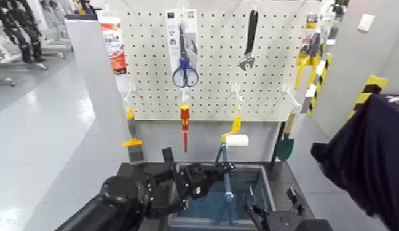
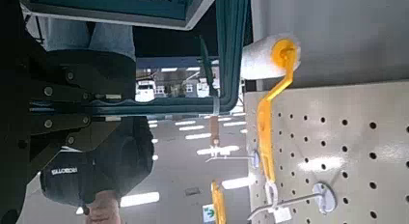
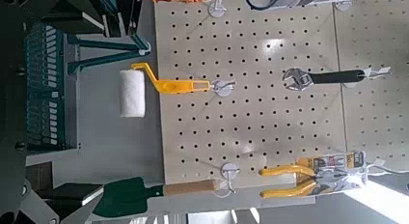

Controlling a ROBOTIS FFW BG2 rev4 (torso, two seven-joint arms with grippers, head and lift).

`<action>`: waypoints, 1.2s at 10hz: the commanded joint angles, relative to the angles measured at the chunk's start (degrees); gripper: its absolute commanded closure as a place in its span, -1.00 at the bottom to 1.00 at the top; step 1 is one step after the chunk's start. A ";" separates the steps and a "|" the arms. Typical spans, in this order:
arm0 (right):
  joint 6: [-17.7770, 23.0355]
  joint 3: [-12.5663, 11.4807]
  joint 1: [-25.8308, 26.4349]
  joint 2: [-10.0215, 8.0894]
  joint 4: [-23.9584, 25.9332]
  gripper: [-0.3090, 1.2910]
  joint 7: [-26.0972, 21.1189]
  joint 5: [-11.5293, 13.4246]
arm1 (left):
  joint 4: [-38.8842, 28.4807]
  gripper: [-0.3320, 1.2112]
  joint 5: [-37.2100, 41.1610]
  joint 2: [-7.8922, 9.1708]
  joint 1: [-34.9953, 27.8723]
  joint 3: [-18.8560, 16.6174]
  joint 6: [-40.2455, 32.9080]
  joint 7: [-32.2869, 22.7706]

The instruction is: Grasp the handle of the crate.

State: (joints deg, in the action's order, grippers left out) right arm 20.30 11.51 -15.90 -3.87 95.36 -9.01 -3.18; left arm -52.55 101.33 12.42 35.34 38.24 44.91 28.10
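Note:
The blue-grey crate (image 1: 267,184) stands low in the centre of the head view, below the pegboard. Its thin handle (image 1: 229,195) stands raised above the crate. My left gripper (image 1: 224,171) reaches in from the left and is shut on the handle's bar, which crosses the left wrist view (image 2: 228,50) close to the camera. My right gripper (image 1: 270,206) is open and empty over the crate's near right corner. The right wrist view shows the crate's slatted side (image 3: 46,89) and the raised handle (image 3: 114,41).
A pegboard (image 1: 214,61) behind the crate holds scissors (image 1: 185,70), a wrench (image 1: 249,43), a red screwdriver (image 1: 184,123), a yellow-handled paint roller (image 1: 235,136) just above the crate, and a green trowel (image 1: 285,144). A person in dark clothes (image 1: 367,160) stands close on the right.

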 commanded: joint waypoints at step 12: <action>1.05 -0.52 -0.80 0.44 -0.17 -0.44 -1.01 0.90 | -35.43 0.96 8.88 6.13 -23.56 -16.00 2.64 -20.98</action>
State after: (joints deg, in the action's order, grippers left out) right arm 21.24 10.99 -16.70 -3.47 95.21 -9.98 -2.28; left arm -86.63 109.30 18.13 12.77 22.75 47.75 7.23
